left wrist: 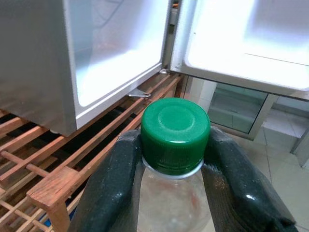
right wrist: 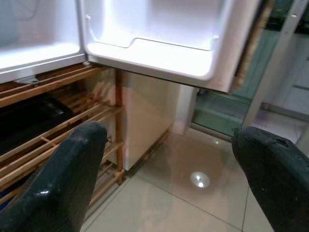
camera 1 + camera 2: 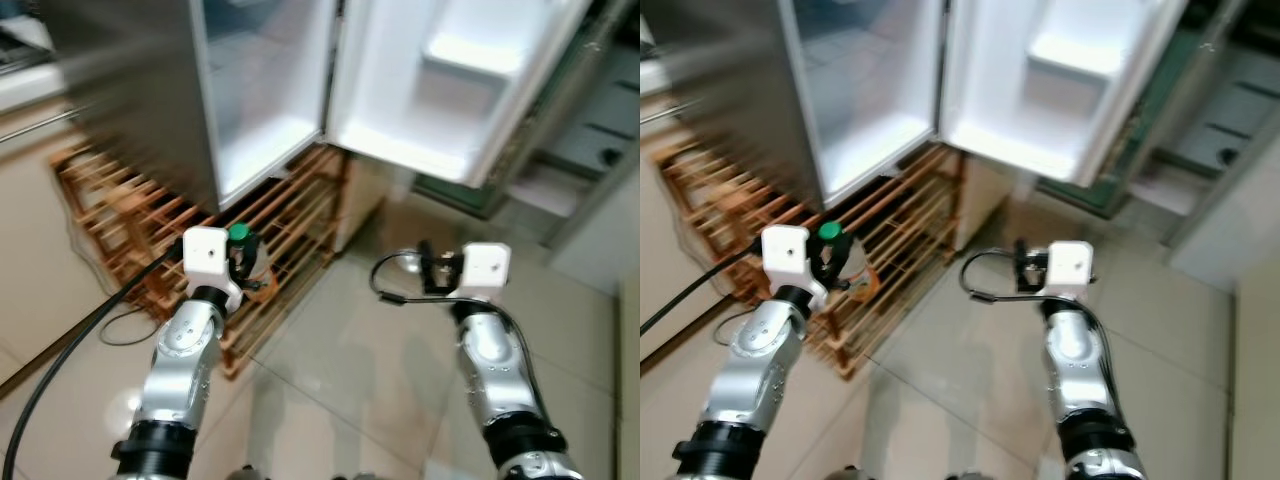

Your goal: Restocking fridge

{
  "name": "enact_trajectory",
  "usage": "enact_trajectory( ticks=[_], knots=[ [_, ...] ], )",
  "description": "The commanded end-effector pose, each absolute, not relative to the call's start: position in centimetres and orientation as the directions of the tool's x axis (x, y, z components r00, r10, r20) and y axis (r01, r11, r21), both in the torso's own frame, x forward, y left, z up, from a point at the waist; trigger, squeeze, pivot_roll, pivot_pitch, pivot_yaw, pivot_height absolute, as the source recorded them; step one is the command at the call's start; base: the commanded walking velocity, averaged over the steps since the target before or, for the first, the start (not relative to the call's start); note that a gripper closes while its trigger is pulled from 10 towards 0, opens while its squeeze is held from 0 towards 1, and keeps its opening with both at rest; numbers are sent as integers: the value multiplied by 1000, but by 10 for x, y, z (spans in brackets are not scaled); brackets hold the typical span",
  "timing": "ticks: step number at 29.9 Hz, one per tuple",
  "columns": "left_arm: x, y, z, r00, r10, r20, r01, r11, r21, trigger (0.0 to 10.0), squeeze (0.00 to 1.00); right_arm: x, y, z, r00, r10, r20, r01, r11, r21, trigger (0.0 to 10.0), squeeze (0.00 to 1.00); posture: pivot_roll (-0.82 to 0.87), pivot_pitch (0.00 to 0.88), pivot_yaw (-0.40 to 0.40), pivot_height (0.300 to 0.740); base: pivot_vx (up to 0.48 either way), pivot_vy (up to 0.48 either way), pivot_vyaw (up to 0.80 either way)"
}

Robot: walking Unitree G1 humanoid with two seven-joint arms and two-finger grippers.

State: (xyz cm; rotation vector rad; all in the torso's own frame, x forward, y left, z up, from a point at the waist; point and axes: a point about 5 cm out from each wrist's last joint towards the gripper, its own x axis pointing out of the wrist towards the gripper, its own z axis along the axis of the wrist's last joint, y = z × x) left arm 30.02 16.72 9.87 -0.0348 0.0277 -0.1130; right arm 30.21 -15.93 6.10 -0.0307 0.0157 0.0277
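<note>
A robot stands before a silver fridge [image 3: 150, 90] whose door [image 3: 450, 80] hangs open toward the upper right of the frame. The fridge rests on a low wooden slatted rack [image 3: 280, 230] that spreads across the left half of the frame. The white inside of the fridge [image 3: 260, 90] is lit, and a white shelf pocket [image 3: 470, 55] sits on the inner face of the door.

The left gripper [image 1: 174, 159] is raised in the lower left of the frame, its two black fingers [image 1: 111, 188] clamped on either side of the neck of a clear bottle [image 1: 174, 203] with a green cap [image 1: 175, 133]. In the head view the green cap [image 3: 239, 234] shows just beside the white wrist housing, over the wooden rack and below the fridge's lower edge. A black cable [image 3: 70, 340] trails from that arm toward the lower left corner.

The right gripper [image 2: 169, 159] is held up in the lower middle of the frame over pale floor tiles [image 3: 380, 350], its fingers [image 2: 72, 169] spread wide apart with nothing between them. A looped black cable [image 3: 395, 280] hangs beside its wrist. The head views are slightly blurred.
</note>
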Motion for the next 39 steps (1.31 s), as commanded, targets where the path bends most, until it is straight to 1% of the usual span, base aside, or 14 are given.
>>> enact_trajectory(
  ticks=[1,3,7,13,25,29,34,39],
  knots=[
    [302,164,107,993,-118,17,119,992,-34,10000,0,303,-167,65,1000,14,-1,-14,999,-41,10000,0,-13,0,-42,740,0,0,0],
    [303,165,110,994,-104,37,106,994,-32,10000,0,303,-168,64,1000,17,-2,-17,999,-42,10000,0,-13,0,-42,740,0,0,0],
    [305,167,117,994,-79,81,82,996,-31,10000,0,302,-168,64,1000,23,-2,-23,999,-43,10000,0,-17,0,-44,740,432,0,0],
    [305,159,125,987,-110,118,113,993,-21,10000,0,301,-167,64,999,37,2,-37,998,-49,10000,0,-18,0,-43,740,465,0,0],
    [308,155,129,983,-126,133,131,991,-26,10000,0,301,-165,63,999,51,-3,-51,998,-46,10000,0,-20,0,-38,740,464,0,0],
    [310,151,134,975,-157,158,161,987,-10,10000,0,301,-168,63,999,48,-7,-48,997,-59,10000,0,-22,0,-37,740,466,0,0],
    [311,149,136,971,-173,166,176,984,-3,10000,0,301,-168,62,999,49,-9,-50,997,-63,10000,0,-24,0,-34,740,465,0,-715],
    [313,147,138,970,-175,171,178,984,-4,10000,0,301,-167,62,998,58,-6,-58,996,-65,10000,0,-26,0,-32,740,465,0,0]
  ],
)
